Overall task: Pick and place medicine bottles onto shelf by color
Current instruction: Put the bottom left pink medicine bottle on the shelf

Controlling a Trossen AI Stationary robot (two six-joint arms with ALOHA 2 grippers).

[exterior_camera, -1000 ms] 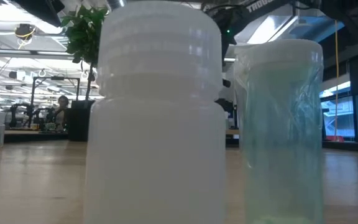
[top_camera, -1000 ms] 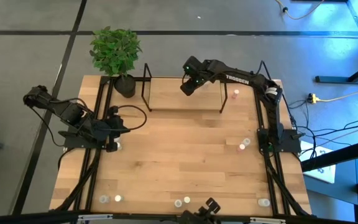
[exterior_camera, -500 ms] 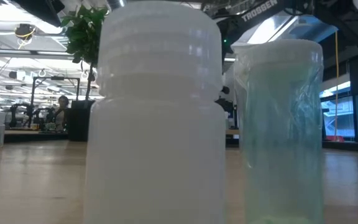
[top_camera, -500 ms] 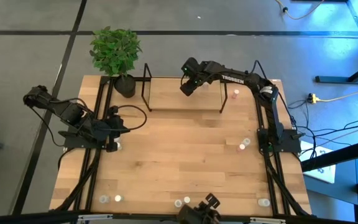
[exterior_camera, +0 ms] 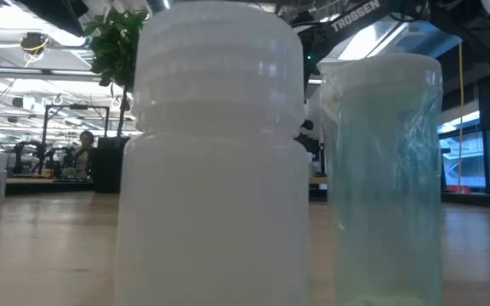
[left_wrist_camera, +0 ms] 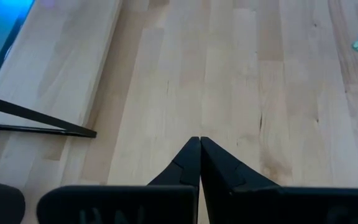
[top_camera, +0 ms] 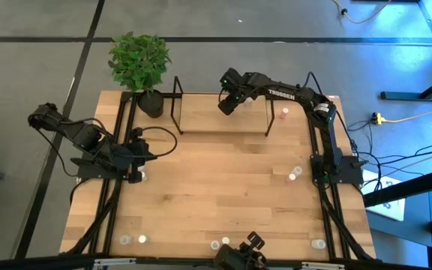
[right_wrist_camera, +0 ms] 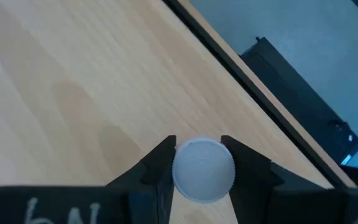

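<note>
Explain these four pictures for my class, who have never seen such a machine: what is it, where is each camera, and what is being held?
Two dark jointed robot arms work at a large wooden table. One camera looks straight down; one sits at table height, where a white plastic bottle fills its view; one rides on each wrist. Small pale medicine bottles stand scattered on the table. The right pincer grips a white ribbed-cap bottle above the light wooden shelf with black wire frame. The left pincer is shut and empty, waiting at the table's left side, beside a green potted plant.

Grey floor (top_camera: 43, 45), bright workshop behind.
</note>
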